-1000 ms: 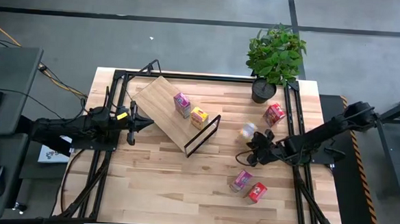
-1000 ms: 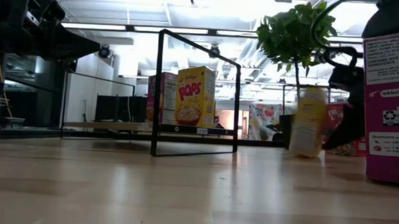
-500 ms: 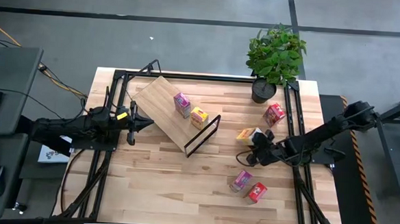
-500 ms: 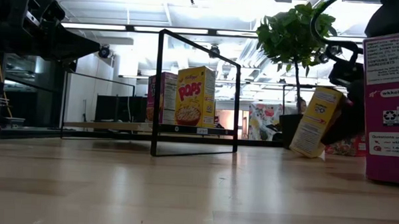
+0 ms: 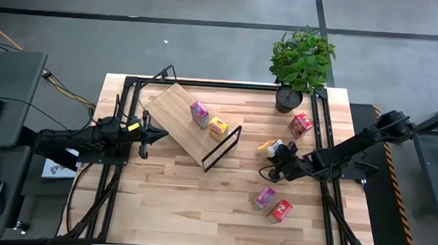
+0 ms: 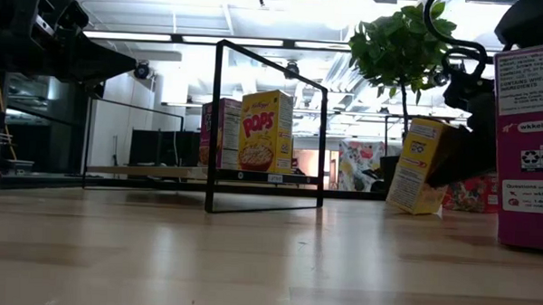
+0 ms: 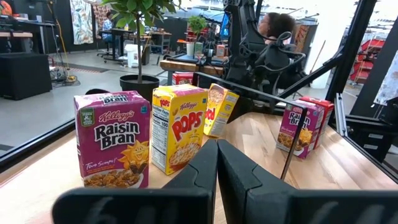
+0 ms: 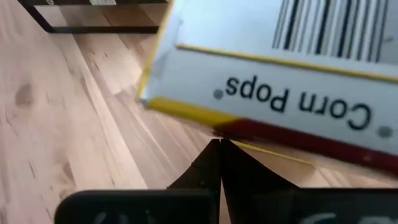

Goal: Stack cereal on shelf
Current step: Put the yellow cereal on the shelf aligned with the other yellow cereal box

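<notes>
A small yellow Corn Pops box (image 5: 269, 147) leans tilted on the butcher-block table (image 5: 170, 191), resting on one lower edge, its front showing red lettering on yellow. In the right wrist view its underside fills the upper right of the frame, with a barcode and the words "Corn Pops" on a white panel.

The right gripper (image 5: 279, 159) sits just beside this box, on the side away from the shelf. Its fingers (image 8: 219, 163) meet at the tips, pinched together below the box and gripping nothing; whether they touch the box cannot be told.

The shelf (image 5: 185, 121), a light wood board with a black wire frame (image 5: 222, 147) at its end, lies at an angle left of the box. A pink-purple Raisin Bran box (image 5: 199, 114) and a second yellow Pops box (image 5: 219, 128) stand upright on it, side by side.

A red box (image 5: 301, 124) stands near the potted plant (image 5: 300, 61). Another pink-purple box (image 5: 263, 197) and a red box (image 5: 280, 210) sit together nearer the front edge.

The left gripper (image 5: 153, 135) waits beside the shelf's left side, fingers pressed together, holding nothing.
</notes>
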